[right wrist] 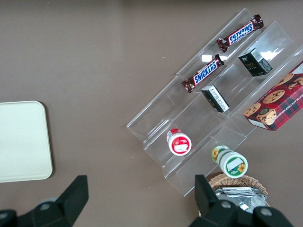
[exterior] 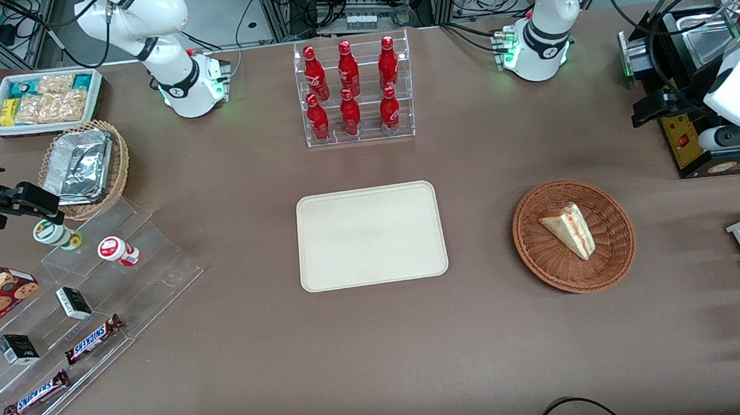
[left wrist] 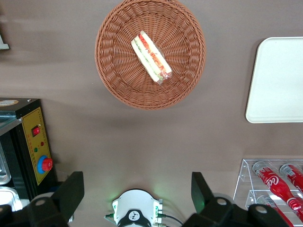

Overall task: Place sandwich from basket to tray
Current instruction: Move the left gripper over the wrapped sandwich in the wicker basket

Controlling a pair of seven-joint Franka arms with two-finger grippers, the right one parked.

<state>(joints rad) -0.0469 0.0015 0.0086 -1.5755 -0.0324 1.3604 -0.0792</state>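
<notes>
A triangular sandwich (exterior: pixel 568 229) of pale bread, red and green filling striping its cut edge, lies in a round, reddish-brown woven wicker basket (exterior: pixel 615 252) on the brown matte counter (exterior: pixel 380 350). The working arm's gripper (left wrist: pixel 137 191) hangs high above the counter, well clear of the basket, its two dark fingers (left wrist: pixel 70 193) spread wide with nothing between them; only the finger ends show in the wrist view, the rest cut off at the frame edge. Beside the basket, toward the parked arm's end, sits the flat cream-beige plastic tray (exterior: pixel 371 236), rounded at the corners with a low rim and a bare surface. A strip of open counter separates tray and basket. Farther from the front camera than the tray stands a clear acrylic rack of red Coca-Cola bottles (exterior: pixel 354 90). A black control box (left wrist: pixel 29 146) with a yellow panel and red button sits near the basket, partly out of frame.
</notes>
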